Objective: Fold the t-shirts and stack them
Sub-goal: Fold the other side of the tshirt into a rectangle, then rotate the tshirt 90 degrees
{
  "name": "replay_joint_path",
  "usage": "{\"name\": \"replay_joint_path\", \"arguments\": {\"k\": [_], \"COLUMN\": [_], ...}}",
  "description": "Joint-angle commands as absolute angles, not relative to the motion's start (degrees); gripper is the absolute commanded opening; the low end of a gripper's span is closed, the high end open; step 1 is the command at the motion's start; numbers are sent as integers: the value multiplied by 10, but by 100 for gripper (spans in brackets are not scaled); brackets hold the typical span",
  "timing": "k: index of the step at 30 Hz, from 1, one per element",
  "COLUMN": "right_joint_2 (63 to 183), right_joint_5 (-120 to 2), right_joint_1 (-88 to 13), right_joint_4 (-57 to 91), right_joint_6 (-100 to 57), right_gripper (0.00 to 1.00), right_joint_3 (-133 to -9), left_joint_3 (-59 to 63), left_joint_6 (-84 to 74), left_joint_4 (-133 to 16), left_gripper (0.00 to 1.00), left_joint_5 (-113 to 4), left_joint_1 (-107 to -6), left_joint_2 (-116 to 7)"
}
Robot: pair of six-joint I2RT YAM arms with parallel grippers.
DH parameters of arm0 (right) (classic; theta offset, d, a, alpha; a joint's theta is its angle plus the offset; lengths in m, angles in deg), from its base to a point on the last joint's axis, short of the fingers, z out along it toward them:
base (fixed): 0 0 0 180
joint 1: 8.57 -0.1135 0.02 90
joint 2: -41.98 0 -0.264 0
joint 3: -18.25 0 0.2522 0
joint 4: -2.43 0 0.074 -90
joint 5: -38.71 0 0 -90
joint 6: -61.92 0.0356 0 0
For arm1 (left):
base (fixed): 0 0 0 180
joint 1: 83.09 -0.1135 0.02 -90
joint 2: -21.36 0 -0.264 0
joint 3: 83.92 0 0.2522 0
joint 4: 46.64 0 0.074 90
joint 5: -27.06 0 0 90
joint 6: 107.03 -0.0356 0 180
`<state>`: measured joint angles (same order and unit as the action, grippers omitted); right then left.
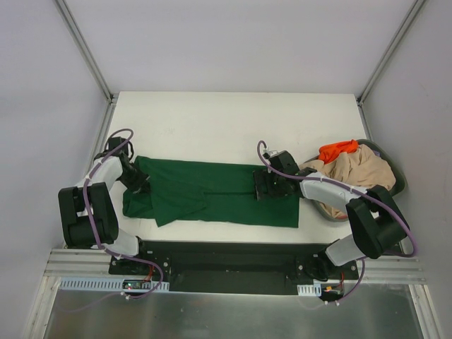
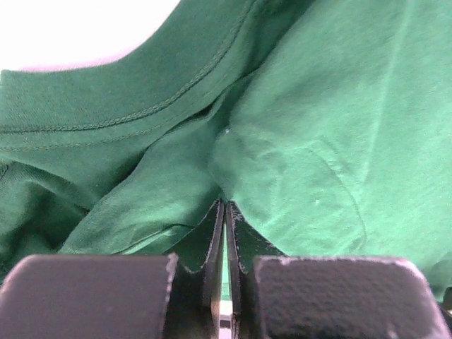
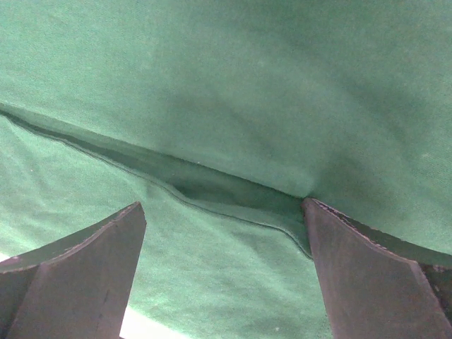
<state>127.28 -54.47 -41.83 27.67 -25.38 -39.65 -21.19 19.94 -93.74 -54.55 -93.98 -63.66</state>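
Both grippers are at the green t-shirt (image 1: 212, 194). The left gripper (image 2: 224, 206) is pinched tight on cloth at the shirt's left end, near the left edge of the table (image 1: 212, 120). The right gripper (image 1: 263, 185) is spread wide over a folded edge toward the right end and holds nothing. The shirt's long axis runs left to right, parallel to the near edge.

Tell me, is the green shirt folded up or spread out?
Partly folded: the green t-shirt lies long across the table, one layer lapped over another.
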Motion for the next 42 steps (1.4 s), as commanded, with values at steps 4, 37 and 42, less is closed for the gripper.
{"name": "replay_joint_path", "arguments": {"k": [4, 37, 42], "right_joint_2": [1268, 1229, 1305], "right_joint_5": [-522, -555, -554], "right_joint_1": [-420, -424, -414], "right_joint_4": [308, 307, 311], "right_joint_6": [-265, -266, -274], "right_gripper": [96, 96, 96], "right_joint_3": [-409, -467, -511], "left_joint_3": [-160, -146, -141], "left_joint_6": [193, 219, 233], "left_joint_4": [-941, -942, -930], "left_gripper": [0, 99, 99], "left_joint_5": [-575, -548, -573], "left_joint_1": [-938, -776, -775], "left_joint_2": [-618, -612, -704]}}
